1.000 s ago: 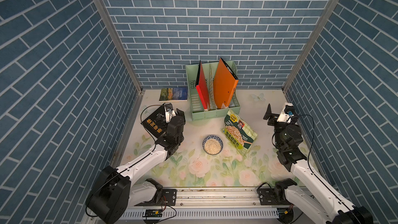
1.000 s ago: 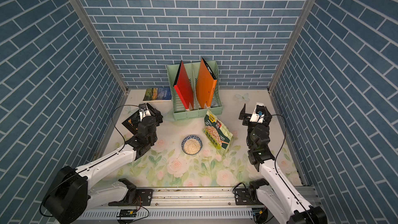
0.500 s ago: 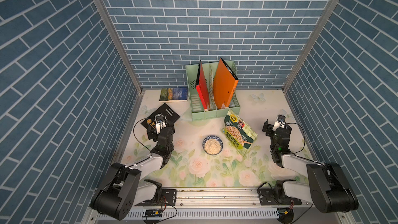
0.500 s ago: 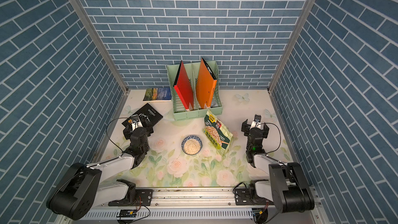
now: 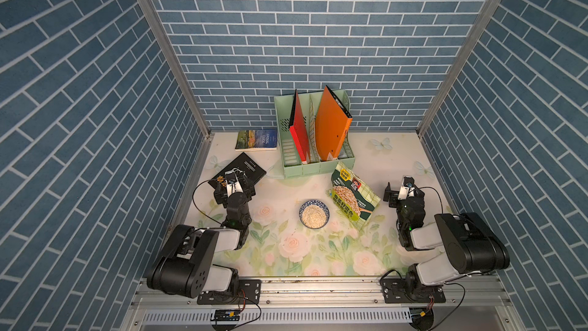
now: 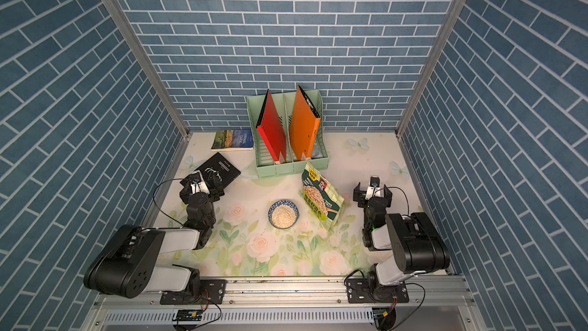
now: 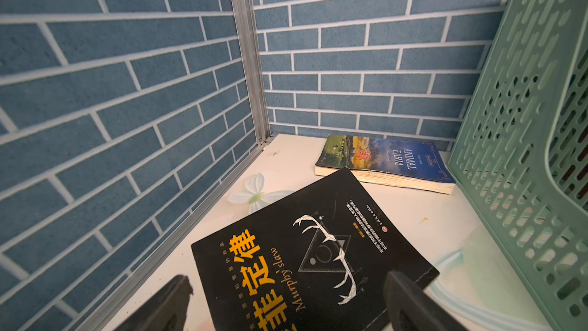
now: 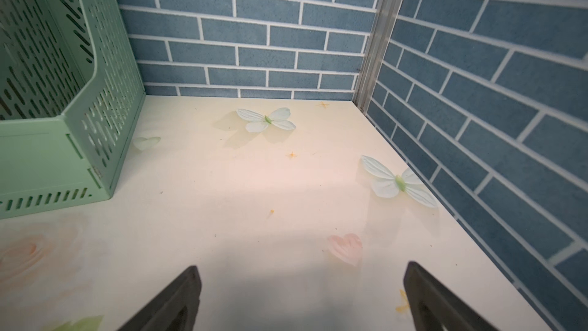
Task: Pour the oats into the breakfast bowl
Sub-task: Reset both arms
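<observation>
Floral tabletop (image 5: 381, 160): only top views show oats (image 5: 313, 217) in bowl (image 5: 300, 210); left fingers (image 7: 171, 307), right fingers (image 8: 178, 302) spread wide

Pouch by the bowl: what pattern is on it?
Green checks on the pouch, best seen in a top view.

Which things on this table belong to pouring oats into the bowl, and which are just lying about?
Belong to the job: oat pouch; breakfast bowl; oats already in it.

Just lying about: green file rack; red folder; orange folder; Animal Farm paperback; black book.
</observation>
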Available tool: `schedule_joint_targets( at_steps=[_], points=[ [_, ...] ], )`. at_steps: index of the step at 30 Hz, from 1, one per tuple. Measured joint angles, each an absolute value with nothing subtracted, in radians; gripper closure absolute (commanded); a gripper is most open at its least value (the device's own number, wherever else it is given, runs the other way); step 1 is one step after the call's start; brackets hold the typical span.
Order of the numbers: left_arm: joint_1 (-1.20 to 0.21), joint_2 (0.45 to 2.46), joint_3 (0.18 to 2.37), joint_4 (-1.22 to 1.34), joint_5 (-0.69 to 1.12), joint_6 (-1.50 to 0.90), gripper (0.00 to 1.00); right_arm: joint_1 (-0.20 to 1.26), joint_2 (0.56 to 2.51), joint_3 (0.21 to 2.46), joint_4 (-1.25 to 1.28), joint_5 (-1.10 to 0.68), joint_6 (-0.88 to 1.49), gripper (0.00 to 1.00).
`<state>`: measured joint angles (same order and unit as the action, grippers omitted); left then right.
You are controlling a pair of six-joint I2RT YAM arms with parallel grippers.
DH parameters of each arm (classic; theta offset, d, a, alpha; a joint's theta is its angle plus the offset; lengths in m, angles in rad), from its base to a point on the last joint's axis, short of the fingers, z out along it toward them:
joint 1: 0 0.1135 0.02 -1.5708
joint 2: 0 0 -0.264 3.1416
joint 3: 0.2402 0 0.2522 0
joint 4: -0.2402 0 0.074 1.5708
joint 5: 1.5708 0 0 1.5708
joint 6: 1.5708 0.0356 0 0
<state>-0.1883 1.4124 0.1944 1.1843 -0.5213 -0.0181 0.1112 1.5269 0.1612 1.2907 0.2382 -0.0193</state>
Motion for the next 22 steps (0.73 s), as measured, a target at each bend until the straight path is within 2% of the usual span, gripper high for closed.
schedule_joint_targets(
  at_steps=[3, 22],
  points=[
    [-0.150, 1.490, 0.132, 1.316, -0.476, -0.013, 0.00, 0.100, 1.527, 0.174, 1.303, 0.216, -0.024, 0.00],
    [-0.110, 1.520, 0.166, 1.352, -0.394, -0.032, 0.00, 0.097, 1.527, 0.179, 1.311, 0.192, -0.024, 0.00]
  ],
)
